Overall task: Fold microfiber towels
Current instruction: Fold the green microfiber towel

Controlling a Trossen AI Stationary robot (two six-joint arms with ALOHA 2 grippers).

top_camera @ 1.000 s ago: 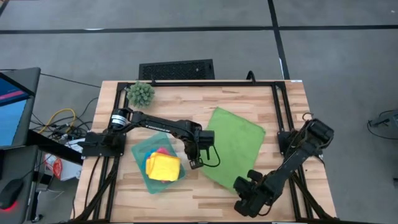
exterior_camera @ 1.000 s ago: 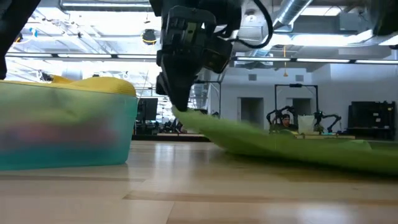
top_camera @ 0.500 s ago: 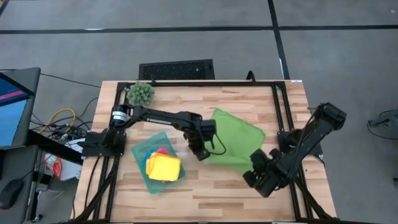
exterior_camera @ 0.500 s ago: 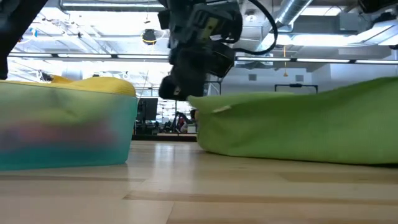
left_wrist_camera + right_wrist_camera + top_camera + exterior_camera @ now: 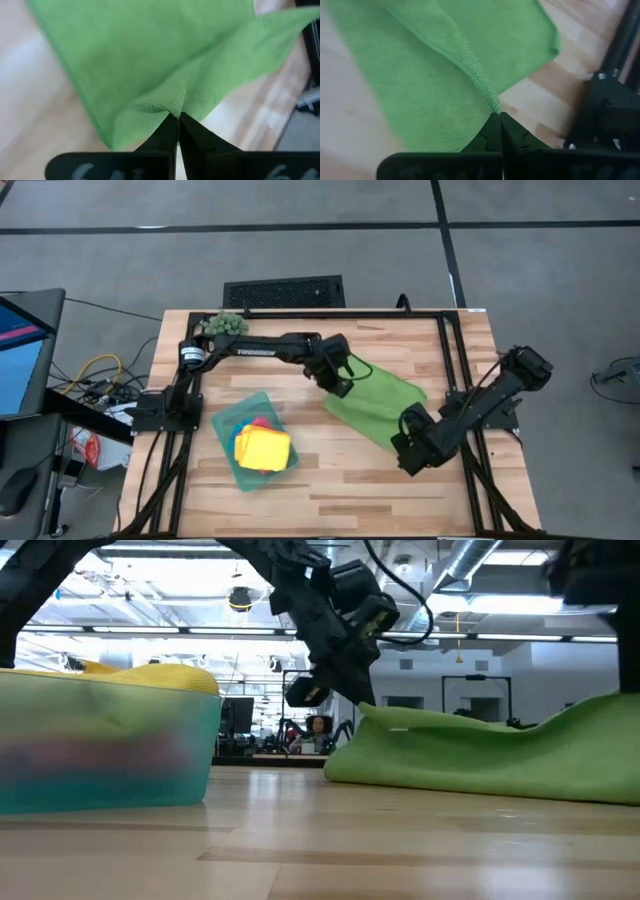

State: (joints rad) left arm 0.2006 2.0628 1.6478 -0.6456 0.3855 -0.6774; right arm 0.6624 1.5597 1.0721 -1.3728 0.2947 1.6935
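the right gripper [image 5: 412, 442] pinches the near corner of the green towel [image 5: 375, 406], doubled over mid-table right of the teal tray [image 5: 222, 425]; beyond, the left gripper [image 5: 345, 380] clamps its far corner, lifted.

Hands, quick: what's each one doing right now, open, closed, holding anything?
Left hand: closed, pinching a corner of the soft green microfiber towel.
Right hand: closed on the stitched edge of the same towel.
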